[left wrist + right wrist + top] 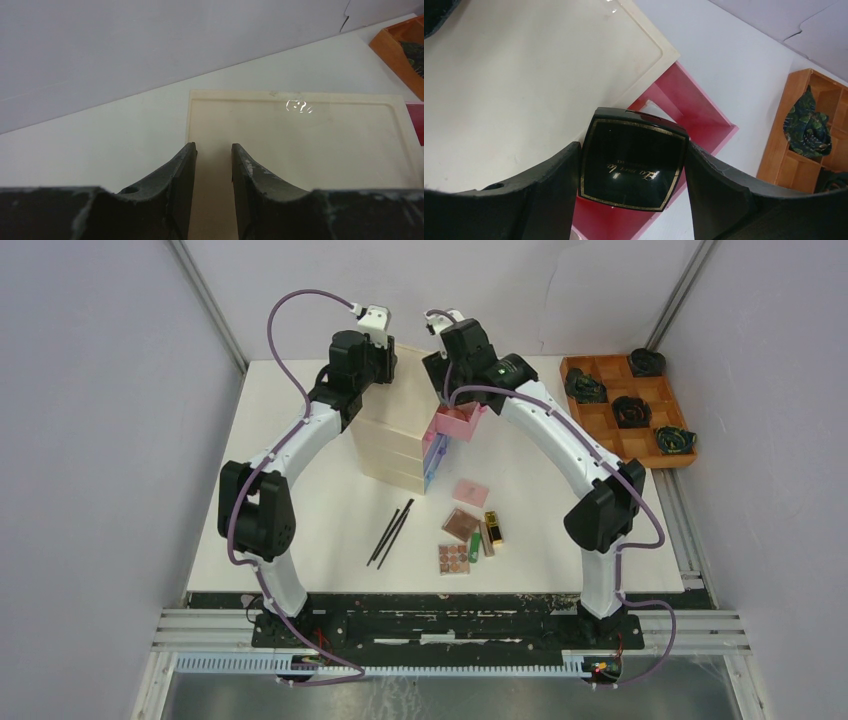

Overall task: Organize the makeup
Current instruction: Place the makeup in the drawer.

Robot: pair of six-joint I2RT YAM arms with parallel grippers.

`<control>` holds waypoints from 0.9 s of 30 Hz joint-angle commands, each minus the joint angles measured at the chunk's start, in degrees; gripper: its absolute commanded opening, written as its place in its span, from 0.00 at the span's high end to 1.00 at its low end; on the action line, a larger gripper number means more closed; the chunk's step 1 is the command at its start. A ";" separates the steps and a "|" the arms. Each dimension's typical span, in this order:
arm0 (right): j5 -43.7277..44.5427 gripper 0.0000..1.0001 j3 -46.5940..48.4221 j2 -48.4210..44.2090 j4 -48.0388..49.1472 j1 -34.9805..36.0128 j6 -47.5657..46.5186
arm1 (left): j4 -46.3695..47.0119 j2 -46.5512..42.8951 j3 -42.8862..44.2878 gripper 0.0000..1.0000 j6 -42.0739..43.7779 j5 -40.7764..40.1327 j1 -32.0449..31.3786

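My right gripper (634, 150) is shut on the black compact (631, 167), a square case with gold trim. It holds the compact above the open pink drawer (689, 107) of the pale chest (395, 445). A pale object (655, 106) lies in that drawer. My left gripper (213, 146) is slightly open and empty over the chest top (300, 145). On the table in front lie three thin black sticks (390, 532), a pink pad (470, 491), two brown palettes (461, 525), a gold tube (493, 528) and a green tube (474, 548).
An orange-brown wooden grid tray (628, 408) with dark coiled objects stands at the back right, also in the right wrist view (809, 135). Blue drawer fronts (432, 465) show below the pink drawer. Both arms arch over the table's sides.
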 commanded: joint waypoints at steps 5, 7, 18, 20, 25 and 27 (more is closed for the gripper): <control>-3.31 0.86 -5.34 0.70 5.63 -1.73 -2.66 | -24.68 8.35 -5.59 0.59 2.02 -5.01 1.46; -5.35 0.81 -7.14 -0.24 6.92 -2.23 -2.72 | -24.72 8.51 -5.50 0.59 2.04 -5.02 1.47; -11.51 0.42 -13.15 -4.67 6.78 -3.09 -6.98 | -24.96 8.52 -5.29 0.59 2.11 -5.38 1.47; -11.40 0.35 -14.08 -5.80 6.26 -3.09 -7.83 | -24.98 8.58 -5.33 0.59 2.10 -5.29 1.45; -11.10 0.18 -17.04 -9.36 6.83 -3.07 -9.84 | -24.86 8.57 -5.15 0.59 2.07 -5.10 1.43; -10.91 0.12 -18.21 -10.67 7.59 -3.09 -10.43 | -24.90 8.66 -5.07 0.59 2.01 -4.98 1.47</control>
